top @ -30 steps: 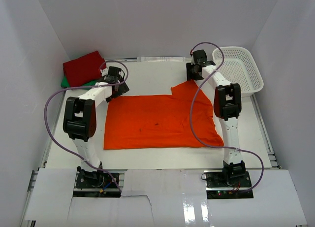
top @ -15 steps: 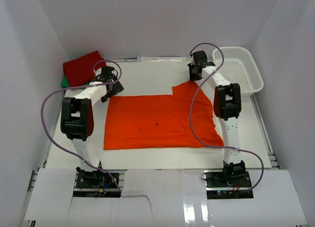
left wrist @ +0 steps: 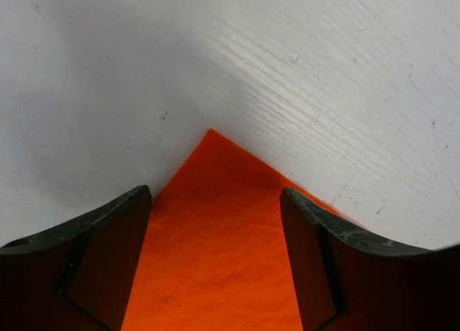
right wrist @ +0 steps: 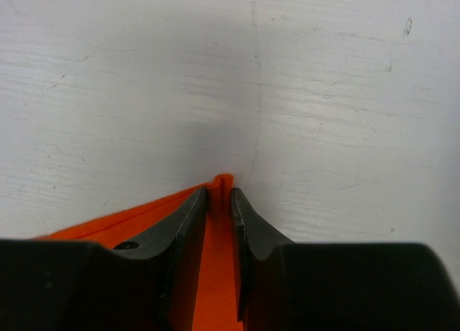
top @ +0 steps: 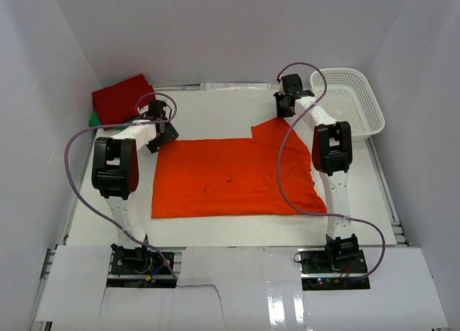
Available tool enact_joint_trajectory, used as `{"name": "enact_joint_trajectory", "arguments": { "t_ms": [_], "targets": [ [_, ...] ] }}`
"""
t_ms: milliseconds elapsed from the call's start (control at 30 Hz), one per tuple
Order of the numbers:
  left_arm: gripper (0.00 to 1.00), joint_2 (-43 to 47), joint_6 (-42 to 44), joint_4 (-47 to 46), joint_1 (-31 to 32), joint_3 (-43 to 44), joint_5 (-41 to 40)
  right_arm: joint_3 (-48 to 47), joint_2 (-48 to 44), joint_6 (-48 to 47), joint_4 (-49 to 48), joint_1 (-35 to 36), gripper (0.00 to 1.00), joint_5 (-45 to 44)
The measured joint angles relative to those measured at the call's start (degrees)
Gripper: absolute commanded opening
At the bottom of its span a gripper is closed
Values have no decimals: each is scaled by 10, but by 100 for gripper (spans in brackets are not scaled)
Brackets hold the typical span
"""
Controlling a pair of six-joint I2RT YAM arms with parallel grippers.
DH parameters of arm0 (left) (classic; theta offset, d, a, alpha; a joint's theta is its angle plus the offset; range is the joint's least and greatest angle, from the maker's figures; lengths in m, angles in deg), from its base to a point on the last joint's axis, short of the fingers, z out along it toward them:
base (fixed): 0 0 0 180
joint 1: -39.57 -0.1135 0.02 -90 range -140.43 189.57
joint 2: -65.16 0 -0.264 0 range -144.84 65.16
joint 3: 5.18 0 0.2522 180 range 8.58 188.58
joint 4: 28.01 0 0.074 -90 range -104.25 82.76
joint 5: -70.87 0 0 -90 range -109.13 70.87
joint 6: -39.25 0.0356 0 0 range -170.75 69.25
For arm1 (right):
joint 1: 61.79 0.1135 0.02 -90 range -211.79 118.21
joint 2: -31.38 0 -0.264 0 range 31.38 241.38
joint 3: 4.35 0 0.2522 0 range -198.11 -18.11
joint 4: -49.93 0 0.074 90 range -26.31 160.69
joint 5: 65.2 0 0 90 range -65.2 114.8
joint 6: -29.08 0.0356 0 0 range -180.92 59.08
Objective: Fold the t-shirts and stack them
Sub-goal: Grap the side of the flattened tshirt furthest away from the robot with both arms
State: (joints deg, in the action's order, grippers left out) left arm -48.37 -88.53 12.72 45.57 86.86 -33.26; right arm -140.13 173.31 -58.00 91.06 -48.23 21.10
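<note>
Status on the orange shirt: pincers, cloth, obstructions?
Left pincer open, straddling far-left corner of orange t-shirt. Right pincer nearly shut on its far-right corner. Shirt lies flat. Red t-shirt and basket sit off to the sides.

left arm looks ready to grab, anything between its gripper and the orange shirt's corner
Nothing visible does. The left gripper hangs open over the far-left corner of the orange t-shirt, one finger on each side of it, with only bare table around the corner.
</note>
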Motion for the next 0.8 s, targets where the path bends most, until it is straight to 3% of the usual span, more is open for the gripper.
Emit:
{"name": "enact_joint_trajectory", "arguments": {
  "t_ms": [233,467,633,800],
  "targets": [
    [67,-12,-11,4,-11,15,0,0,0,-3,-1,0,28,3],
    [65,-32,-17,6,-27,42,1,0,0,-5,-2,-1,28,5],
    [54,-63,-13,11,-36,86,2,0,0,-6,-2,-1,27,7],
    [57,-73,-10,10,-38,99,9,1,0,-6,-2,-1,27,7]
  ]
}}
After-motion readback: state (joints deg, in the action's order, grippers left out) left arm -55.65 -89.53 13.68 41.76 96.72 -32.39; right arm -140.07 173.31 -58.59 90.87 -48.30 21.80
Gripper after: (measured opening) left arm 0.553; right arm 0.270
